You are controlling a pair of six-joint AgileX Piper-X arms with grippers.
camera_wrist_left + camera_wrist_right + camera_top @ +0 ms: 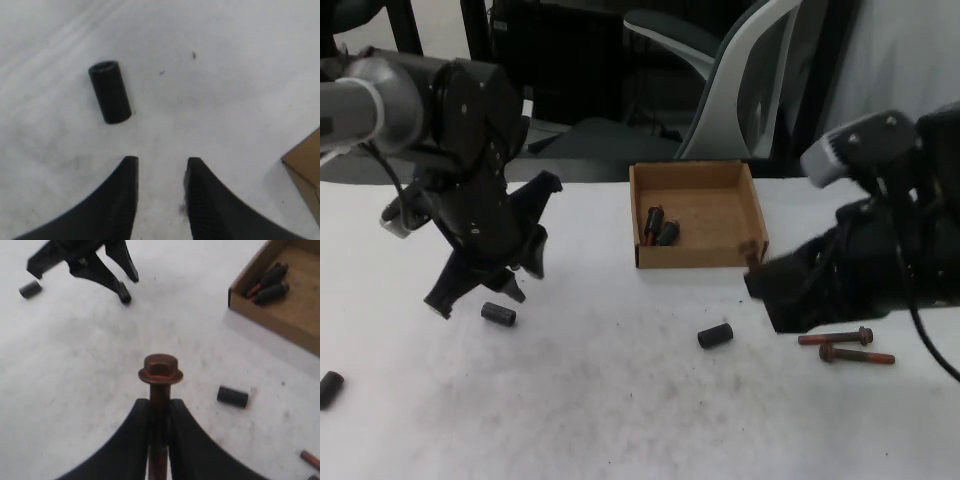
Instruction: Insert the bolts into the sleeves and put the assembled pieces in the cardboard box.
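Observation:
My left gripper (160, 172) hangs open just above the white bench, with a black sleeve (110, 91) lying ahead of its fingertips, apart from them. In the high view that gripper (485, 285) is at the left, above the same sleeve (498, 314). My right gripper (159, 407) is shut on the shank of a copper-coloured bolt (160, 371), whose hex head sticks out past the fingertips. That arm (860, 270) stands at the right of the bench. The cardboard box (642, 200) at the back centre holds two assembled pieces (660, 226).
A loose sleeve (715, 335) lies in front of the box, and another (330, 388) at the far left edge. Two spare bolts (847, 346) lie at the right, by the right arm. An office chair stands behind the bench.

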